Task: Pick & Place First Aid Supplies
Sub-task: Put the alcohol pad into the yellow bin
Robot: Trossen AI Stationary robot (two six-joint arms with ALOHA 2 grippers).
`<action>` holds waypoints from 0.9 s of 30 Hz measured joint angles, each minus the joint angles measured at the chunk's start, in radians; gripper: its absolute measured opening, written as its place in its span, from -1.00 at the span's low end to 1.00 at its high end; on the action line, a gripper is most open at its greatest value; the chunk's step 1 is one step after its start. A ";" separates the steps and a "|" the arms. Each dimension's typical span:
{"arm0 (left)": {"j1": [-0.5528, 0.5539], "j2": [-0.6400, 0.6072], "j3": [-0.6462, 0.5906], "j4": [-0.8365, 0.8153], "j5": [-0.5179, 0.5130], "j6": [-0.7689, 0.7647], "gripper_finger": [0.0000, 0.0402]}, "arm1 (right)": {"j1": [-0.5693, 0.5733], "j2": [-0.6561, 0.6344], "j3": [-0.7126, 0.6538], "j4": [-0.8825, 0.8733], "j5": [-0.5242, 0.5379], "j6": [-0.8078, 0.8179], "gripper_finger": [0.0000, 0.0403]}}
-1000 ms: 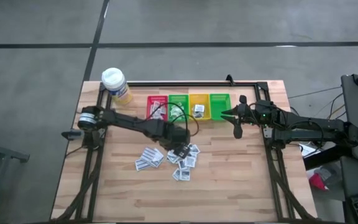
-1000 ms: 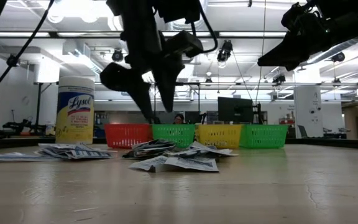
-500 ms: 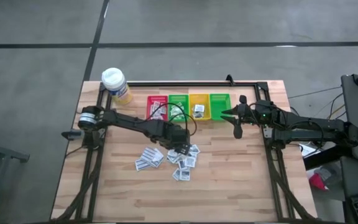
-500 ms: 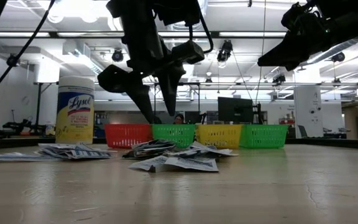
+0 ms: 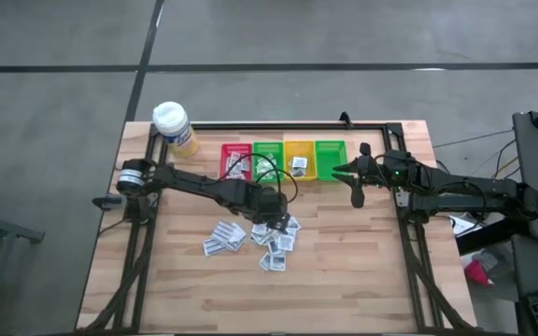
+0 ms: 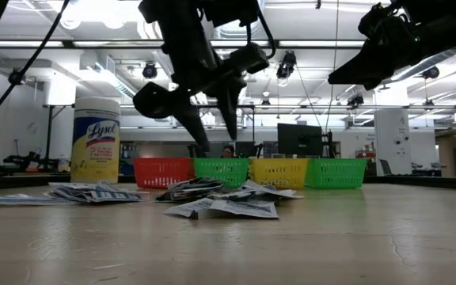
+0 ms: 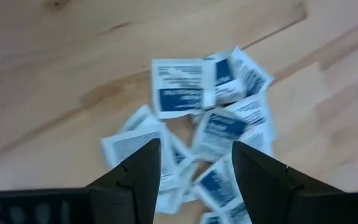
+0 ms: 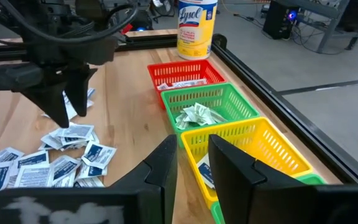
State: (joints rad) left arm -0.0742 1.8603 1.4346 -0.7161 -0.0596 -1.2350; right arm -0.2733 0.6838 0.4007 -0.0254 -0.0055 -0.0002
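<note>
The first aid supplies are small white sachets with blue and grey print, lying flat in a loose pile [image 5: 276, 245] mid-table, with a second cluster [image 5: 222, 238] to its left. My left gripper [image 5: 272, 218] hovers open just above the pile, fingers pointing down [image 6: 218, 141]. In the left wrist view the sachets [image 7: 185, 93] show between and beyond its spread fingers. My right gripper [image 5: 356, 189] waits, open, raised near the rightmost green bin [image 5: 330, 158]. The right wrist view shows the pile [image 8: 73, 155] farther off.
Four small bins stand in a row at the far side: red [image 5: 236, 161], green [image 5: 267, 159], yellow [image 5: 299, 159], green. The first three hold a few packets. A white-capped yellow wipes bottle [image 5: 174, 126] stands at the far left corner. Bare wood lies near and right of the pile.
My left gripper has shifted slightly toward the table's right above the pile and tipped a little, still open. The sachets have not moved.
</note>
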 joint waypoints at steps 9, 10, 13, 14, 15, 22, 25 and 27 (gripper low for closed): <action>-0.006 0.008 0.060 0.003 -0.072 -0.073 -0.05 | 0.000 0.000 0.000 0.000 0.000 -0.007 -0.49; -0.007 0.013 0.080 -0.029 -0.076 -0.079 -0.05 | 0.000 0.000 0.000 0.000 0.000 -0.009 -0.49; -0.010 0.047 0.163 -0.118 -0.097 -0.083 -0.05 | 0.000 0.000 0.000 0.000 0.000 -0.024 -0.50; -0.010 0.069 0.196 -0.155 -0.100 -0.083 -0.05 | 0.000 0.000 0.000 0.000 0.000 -0.029 -0.51; -0.011 0.092 0.233 -0.190 -0.101 -0.083 -0.05 | 0.000 0.000 0.000 0.000 0.000 -0.030 -0.52; -0.015 0.312 0.508 -0.658 -0.100 -0.091 -0.05 | 0.000 0.001 0.000 0.000 0.000 -0.030 -0.56; -0.017 0.364 0.586 -0.728 -0.100 -0.071 -0.05 | 0.000 0.001 0.000 0.000 0.001 -0.030 -0.56; -0.019 0.393 0.625 -0.714 -0.100 -0.049 -0.05 | 0.000 0.001 0.000 0.000 0.000 -0.030 -0.54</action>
State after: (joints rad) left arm -0.0937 2.2534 2.0592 -1.4305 -0.1593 -1.2843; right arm -0.2733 0.6846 0.4007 -0.0254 -0.0051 -0.0299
